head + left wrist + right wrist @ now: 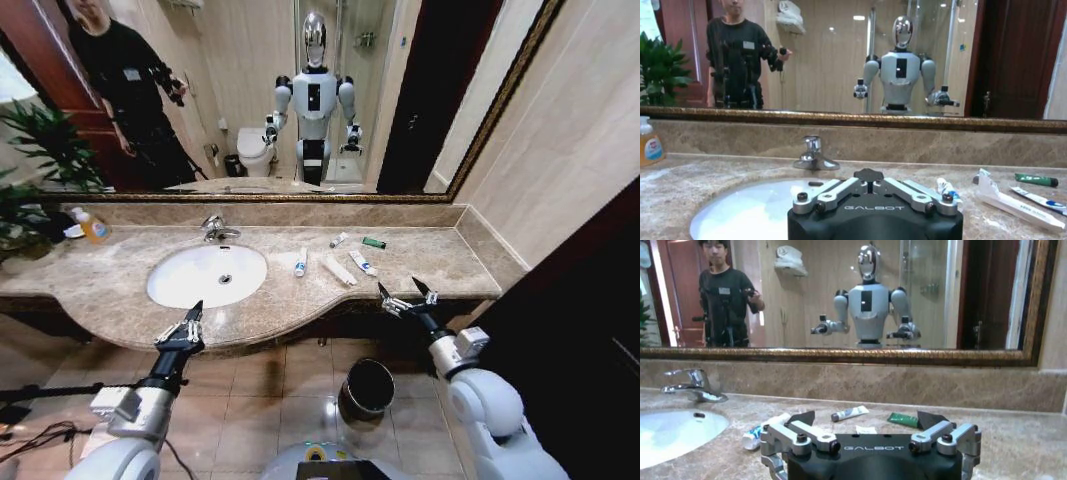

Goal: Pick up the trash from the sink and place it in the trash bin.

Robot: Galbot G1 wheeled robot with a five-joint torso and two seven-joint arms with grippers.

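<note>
On the marble table (420,262), right of the basin, lies the trash: a white toothpaste tube with blue marks (300,263) nearest the bowl, a long white tube (338,270) and another blue-marked white tube (363,263) beside it, a small white tube (339,240) farther back toward the wall, and a tiny green packet (374,243) just right of that one. None of them is inside the bowl — all rest on the stone, apart from each other. The white oval sink (185,285) sits left of them, with the chrome faucet (214,229) behind it and an orange-yellow soap bottle (92,227) at the far left by a green plant (45,150).

Below the table's front edge, on the tiled floor (250,400), stands the dark round trash bin (367,391), upright, its shiny rim up.

The left hand (190,318) hangs before the table edge in front of the sink; its fingers are shut together. The right hand (407,293) hovers at the table's front edge, right of the tubes, its two dark fingertips spread wide and holding nothing — well apart from any of the trash.
</note>
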